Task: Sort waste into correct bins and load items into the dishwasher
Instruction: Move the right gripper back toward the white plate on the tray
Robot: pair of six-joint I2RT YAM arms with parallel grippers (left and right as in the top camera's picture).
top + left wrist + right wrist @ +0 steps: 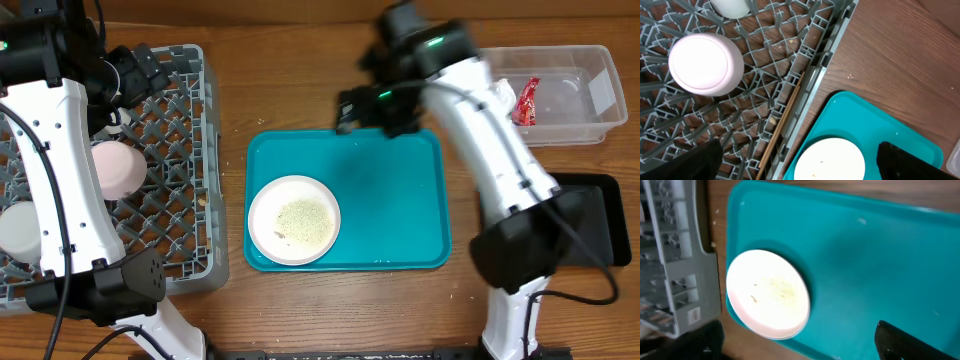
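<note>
A small white dish point(294, 219) with rice-like crumbs point(304, 221) sits at the front left of the teal tray point(400, 210). It also shows in the right wrist view point(767, 294) and the left wrist view point(830, 161). A white cup point(115, 166) stands upside down in the grey dish rack point(185, 180); it also shows in the left wrist view point(705, 62). My left gripper point(135, 70) is open and empty above the rack point(800, 157). My right gripper point(365, 105) is open and empty above the tray's far edge point(800, 340). A red wrapper point(526, 101) and a white napkin point(502, 95) lie in the clear tub point(590, 95). No metal bowl shows.
A black tray point(600, 215) lies at the right, partly under the right arm's base. A wooden chopstick point(785, 125) lies along the rack's inner edge. Another white round object point(20, 230) sits in the rack, half hidden by the left arm.
</note>
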